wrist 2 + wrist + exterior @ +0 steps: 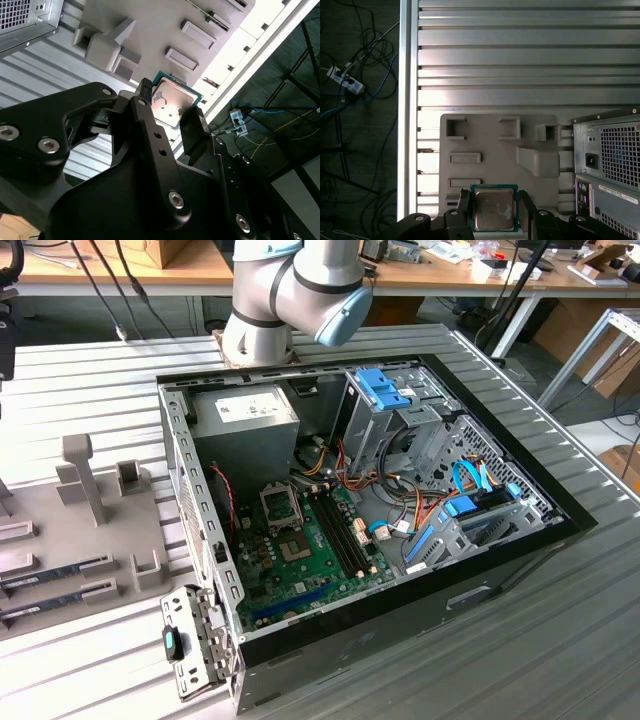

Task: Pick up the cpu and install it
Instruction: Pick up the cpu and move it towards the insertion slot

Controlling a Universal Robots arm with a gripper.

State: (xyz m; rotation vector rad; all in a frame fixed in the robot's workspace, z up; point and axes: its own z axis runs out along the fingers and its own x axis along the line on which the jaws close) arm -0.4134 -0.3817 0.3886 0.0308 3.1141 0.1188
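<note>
Cpu [493, 210], silver top w/ green rim, sits pinched between the black fingers [463, 207] of the gripper [494, 212]; jaws closed narrow onto its two opp. edges, metal lid facing both wrist cams. In the second wrist view the chip [172, 102] shows tilted, lid catching glare, one finger on each side of it. It hangs in the air over the grey fixture tray [490, 140], near the tray's edge by a couple of narrow rectangular slots, not touching it. Tray lies on the slatted metal table [520, 50]; just beside it stands the open pc case [610, 160], rear vent grille toward the first wrist cam. Beyond the table edge, cables and a power strip [342, 80] on the floor.

Exterior view: robot arm [290, 290] at the far side of the case, motherboard [300, 580] lying flat inside w/ the metal-framed socket [297, 546] near its middle, tray on the exterior view's left
</note>
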